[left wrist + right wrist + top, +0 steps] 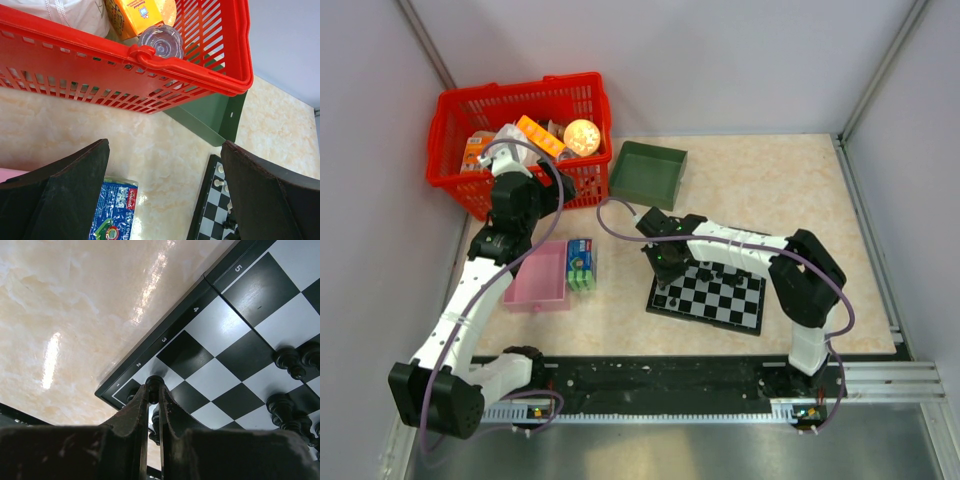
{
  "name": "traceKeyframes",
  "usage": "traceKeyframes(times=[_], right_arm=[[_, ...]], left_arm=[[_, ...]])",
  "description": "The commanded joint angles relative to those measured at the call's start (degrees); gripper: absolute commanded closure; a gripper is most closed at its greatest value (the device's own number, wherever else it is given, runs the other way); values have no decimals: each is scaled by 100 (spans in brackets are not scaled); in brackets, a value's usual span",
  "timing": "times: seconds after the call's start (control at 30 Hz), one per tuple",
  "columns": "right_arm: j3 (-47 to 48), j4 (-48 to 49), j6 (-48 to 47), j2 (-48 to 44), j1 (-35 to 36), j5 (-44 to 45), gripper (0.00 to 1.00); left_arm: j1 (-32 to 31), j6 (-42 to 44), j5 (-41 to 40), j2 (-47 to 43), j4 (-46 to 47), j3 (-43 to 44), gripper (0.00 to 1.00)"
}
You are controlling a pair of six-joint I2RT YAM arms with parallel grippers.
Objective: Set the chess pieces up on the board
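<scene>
The board (725,303) lies right of centre, with black pieces (715,268) around its middle. My right gripper (665,268) hangs over the board's left end. In the right wrist view it (154,390) is shut on a small black chess piece (154,382) just above the corner squares by rim marks 1 and 2. Other black pieces (288,360) stand on the board (235,305) to the right. My left gripper (575,186) is open and empty by the red basket. In its view (165,150) the board's corner (210,212) and white pieces (218,182) show.
A red basket (460,185) full of items stands at the back left, also seen in the left wrist view (150,60). A green tray (647,172) sits beside it. A pink tray (538,280) and a blue-green packet (581,263) lie left of the board.
</scene>
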Motion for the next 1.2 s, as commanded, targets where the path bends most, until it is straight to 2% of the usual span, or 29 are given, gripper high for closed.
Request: traceKeyframes(times=[0.0,0.23,1.07,1.17], right_arm=[[-24,100,-17,-15,52,6,92],[-42,100,-34,38,52,-205,91],[-217,399,115,47,61,-38,85],[-235,399,124,12,61,-38,82]], left_arm=[[30,-13,3,-78,231,38,2],[30,-30,47,-43,249,47,2],[30,-30,38,-61,249,38,2],[30,-30,38,-69,240,29,2]])
